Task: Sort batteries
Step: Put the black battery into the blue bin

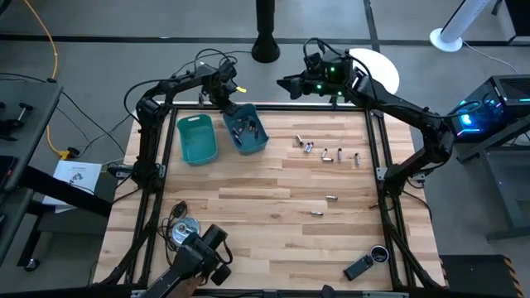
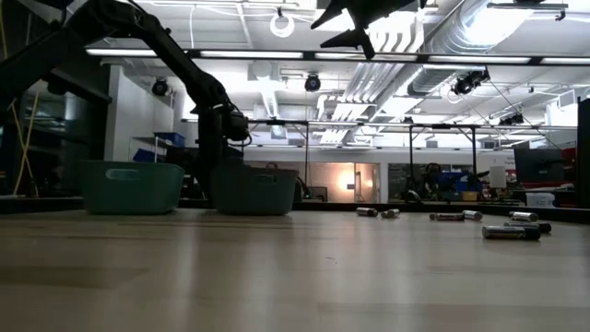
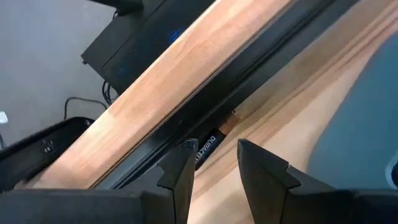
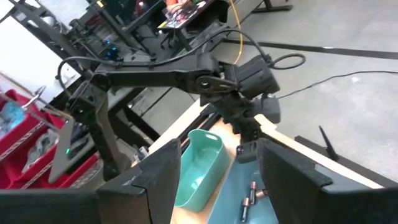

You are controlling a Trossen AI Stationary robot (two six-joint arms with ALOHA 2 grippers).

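- Between left gripper fingers, partly parted: Duracell battery, on the table, not gripped.
- Beside it: blue bin, cells inside.
- Right gripper: raised, half open, empty.

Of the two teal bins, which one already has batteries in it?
The right-hand bin, the one tilted and beside the left gripper. Dark cells lie inside it; the left-hand bin beside it looks bare inside.

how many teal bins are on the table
2. The lighter teal plastic bin sits at the table's far left; the darker, tilted teal bin stands beside it, holding batteries.
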